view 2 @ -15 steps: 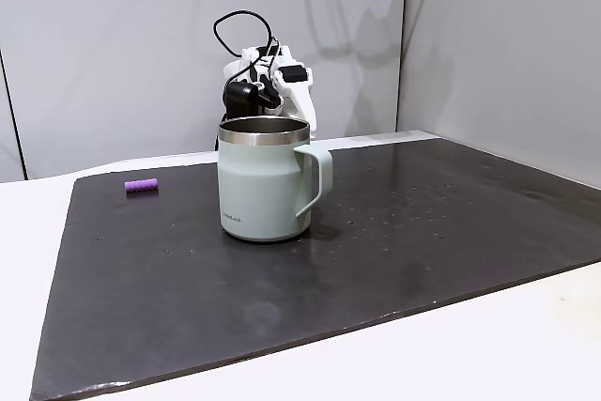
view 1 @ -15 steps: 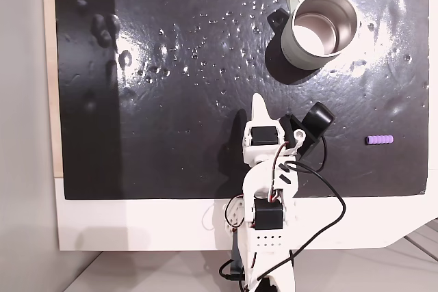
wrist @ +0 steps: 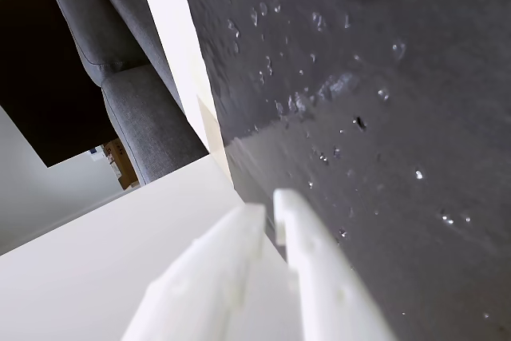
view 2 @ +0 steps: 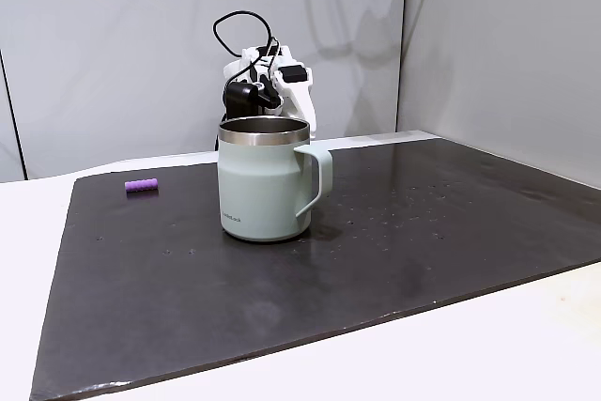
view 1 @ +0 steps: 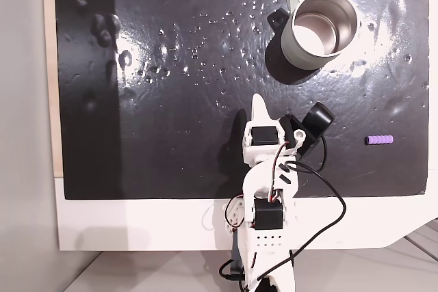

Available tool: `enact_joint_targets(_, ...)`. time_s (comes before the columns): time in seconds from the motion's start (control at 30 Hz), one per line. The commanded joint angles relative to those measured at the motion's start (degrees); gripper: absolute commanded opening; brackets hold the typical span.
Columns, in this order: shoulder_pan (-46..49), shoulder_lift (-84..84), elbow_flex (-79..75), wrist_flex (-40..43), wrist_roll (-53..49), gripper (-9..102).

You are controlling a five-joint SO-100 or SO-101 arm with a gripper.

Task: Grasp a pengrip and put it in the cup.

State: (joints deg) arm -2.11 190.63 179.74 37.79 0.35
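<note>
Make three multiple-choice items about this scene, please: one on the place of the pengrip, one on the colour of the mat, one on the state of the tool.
1. Where is the pengrip?
A. inside the cup
B. on the mat, apart from the cup
C. between the tool's fingers

2. What colour is the mat?
A. black
B. red
C. yellow

3. How is the tool?
A. shut and empty
B. shut on the cup's handle
C. wide open over the cup

Answers:
1. B: in both fixed views it lies alone on the mat, away from the cup.
2. A: the mat is dark and glossy.
3. A: the wrist view shows the white fingers together with nothing between them.
</note>
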Motion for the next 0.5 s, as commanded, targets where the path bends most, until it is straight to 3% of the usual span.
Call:
enact_joint_targets(0.0, -0.9, 0.6, -1.1, 2.9, -1.1, 0)
enact_joint_targets(0.17, -4.6, -0.8, -12.9, 10.7, -3.0, 0)
enact_joint_targets(0.47, -3.9, -24.6, -45.7, 29.4, -4.7, 0)
